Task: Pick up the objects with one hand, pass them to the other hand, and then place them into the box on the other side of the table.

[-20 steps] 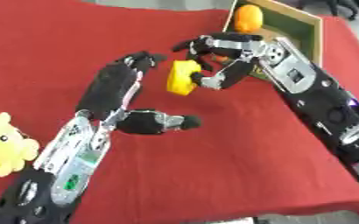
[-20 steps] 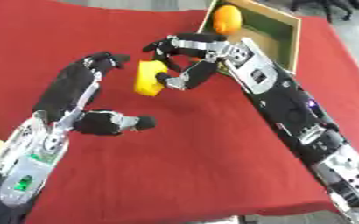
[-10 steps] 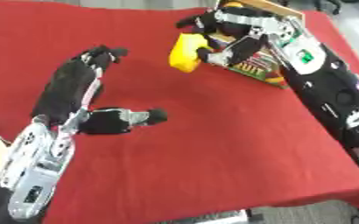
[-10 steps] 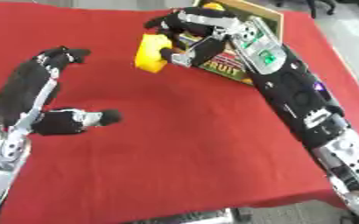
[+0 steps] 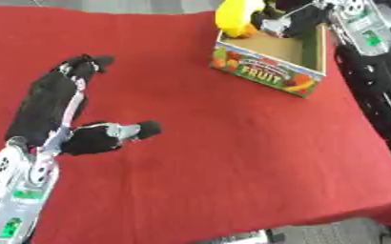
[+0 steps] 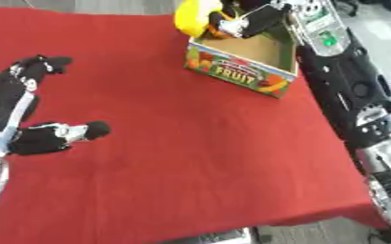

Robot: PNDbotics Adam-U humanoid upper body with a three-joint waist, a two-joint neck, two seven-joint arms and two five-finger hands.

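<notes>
My right hand (image 5: 292,20) is shut on a yellow object (image 5: 235,15) and holds it over the far left corner of the fruit-printed cardboard box (image 5: 270,76) at the far right of the table. An orange thing (image 6: 224,33) shows just under the yellow object, inside the box. My left hand (image 5: 61,97) hovers open over the red cloth at the left, fingers stretched toward the far side, thumb (image 5: 124,131) out to the right, holding nothing.
The red cloth (image 5: 215,157) covers the whole table. Its front edge runs along the bottom right, with grey floor beyond. My right arm (image 6: 349,90) runs down the right side beside the box.
The camera has shifted. My right hand has carried the yellow object away from the left hand and up to the box. The left hand has drawn back to the left.
</notes>
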